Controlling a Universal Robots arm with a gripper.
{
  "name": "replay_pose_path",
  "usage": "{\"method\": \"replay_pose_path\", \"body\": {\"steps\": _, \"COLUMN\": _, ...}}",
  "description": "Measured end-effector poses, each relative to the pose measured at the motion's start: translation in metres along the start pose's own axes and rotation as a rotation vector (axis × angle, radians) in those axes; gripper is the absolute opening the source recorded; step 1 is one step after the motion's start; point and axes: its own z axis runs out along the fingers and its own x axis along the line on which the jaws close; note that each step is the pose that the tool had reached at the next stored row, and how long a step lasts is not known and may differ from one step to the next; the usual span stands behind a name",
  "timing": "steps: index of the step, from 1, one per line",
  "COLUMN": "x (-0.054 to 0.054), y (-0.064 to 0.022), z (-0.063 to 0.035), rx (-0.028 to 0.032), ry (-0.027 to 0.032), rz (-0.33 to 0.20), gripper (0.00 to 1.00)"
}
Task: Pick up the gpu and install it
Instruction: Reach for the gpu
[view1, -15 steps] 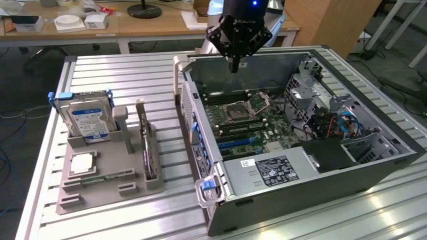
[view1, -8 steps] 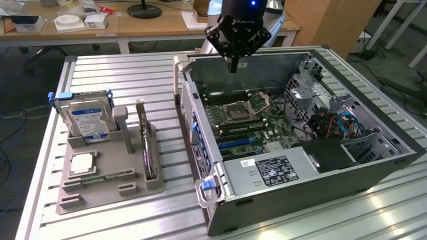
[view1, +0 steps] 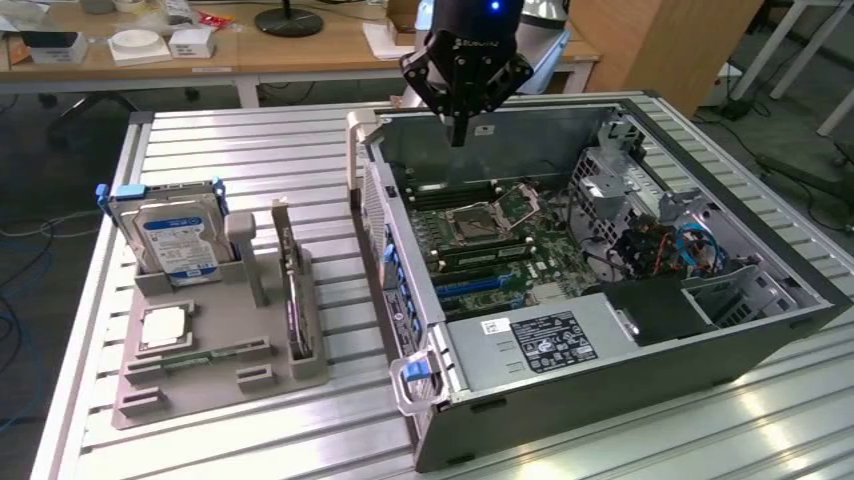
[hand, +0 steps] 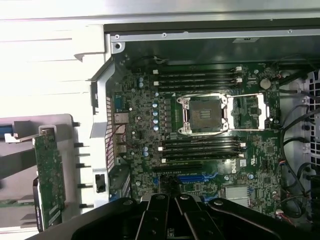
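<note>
Claw (view1: 458, 132), pressed together and empty, hangs over the case's (view1: 641, 375) motherboard; the thin dark gpu (view1: 292, 285) stands edgewise in its tray (view1: 200, 392).

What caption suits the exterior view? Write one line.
Gripper hangs above the open computer case; the gpu stands on edge in the grey holder beside it.

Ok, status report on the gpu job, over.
Hand shut, empty, above the open case's motherboard. Gpu upright in its tray slot, untouched. Case side wall stands between them.
</note>
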Motion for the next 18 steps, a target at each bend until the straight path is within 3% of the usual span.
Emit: {"method": "replay_pose_path", "body": {"steps": 18, "x": 0.019, "y": -0.0021, "z": -0.0005, "rx": 0.0, "ry": 0.0, "rz": 0.0, "gripper": 0.1}}
